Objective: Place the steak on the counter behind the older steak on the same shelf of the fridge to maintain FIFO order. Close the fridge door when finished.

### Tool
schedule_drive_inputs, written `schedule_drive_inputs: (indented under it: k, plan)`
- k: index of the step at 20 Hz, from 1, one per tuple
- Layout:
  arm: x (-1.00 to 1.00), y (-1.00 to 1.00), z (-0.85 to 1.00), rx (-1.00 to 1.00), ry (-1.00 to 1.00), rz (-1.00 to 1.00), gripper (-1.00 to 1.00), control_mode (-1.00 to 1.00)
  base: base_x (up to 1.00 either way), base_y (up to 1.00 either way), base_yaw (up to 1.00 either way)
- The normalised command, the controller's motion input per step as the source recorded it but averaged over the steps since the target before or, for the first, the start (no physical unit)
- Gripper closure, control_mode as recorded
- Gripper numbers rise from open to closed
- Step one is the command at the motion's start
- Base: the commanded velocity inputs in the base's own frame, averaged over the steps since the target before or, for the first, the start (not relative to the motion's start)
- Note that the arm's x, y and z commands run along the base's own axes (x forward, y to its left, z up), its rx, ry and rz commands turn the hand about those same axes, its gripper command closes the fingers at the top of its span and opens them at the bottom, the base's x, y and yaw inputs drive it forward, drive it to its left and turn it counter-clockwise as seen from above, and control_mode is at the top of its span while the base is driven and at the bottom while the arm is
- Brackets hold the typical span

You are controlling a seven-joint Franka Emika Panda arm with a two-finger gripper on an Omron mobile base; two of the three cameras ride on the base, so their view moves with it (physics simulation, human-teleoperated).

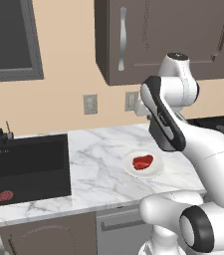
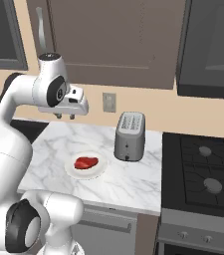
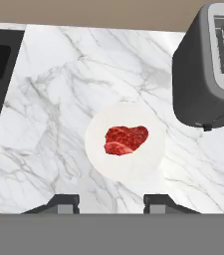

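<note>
While the pincer (image 2: 65, 116) hangs high with its jaws open and empty, the steak (image 3: 126, 139) is seen well below it, lying on a white plate (image 3: 153, 159) on the counter (image 3: 58, 99).
A soft, light, likely slippery cut is judged; a grip across its thicker middle is advised, with the toaster (image 3: 208, 69) left alone beside it.

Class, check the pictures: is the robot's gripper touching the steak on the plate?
Apart. The right base view shows the gripper high above the steak, with bare counter visible between them.
</note>
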Motion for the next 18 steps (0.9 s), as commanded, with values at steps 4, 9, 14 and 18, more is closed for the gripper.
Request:
schedule_drive_inputs:
  k: [4, 9, 14, 18]
  plan:
    - [-0.14, 0.0, -0.04, 0.0, 0.0, 0.0, -1.0, -1.0, 0.0, 0.0, 0.0]
    - [-0.03, 0.05, -0.29, 0.01, 0.12, -0.01, -1.0, -1.0, 0.0, 0.0, 0.0]
    - [-0.61, 0.0, -0.61, 0.11, -0.02, -0.35, -1.0, -1.0, 0.0, 0.0, 0.0]
    - [-0.45, -0.02, -0.7, 0.15, 0.0, -0.57, -1.0, -1.0, 0.0, 0.0, 0.0]
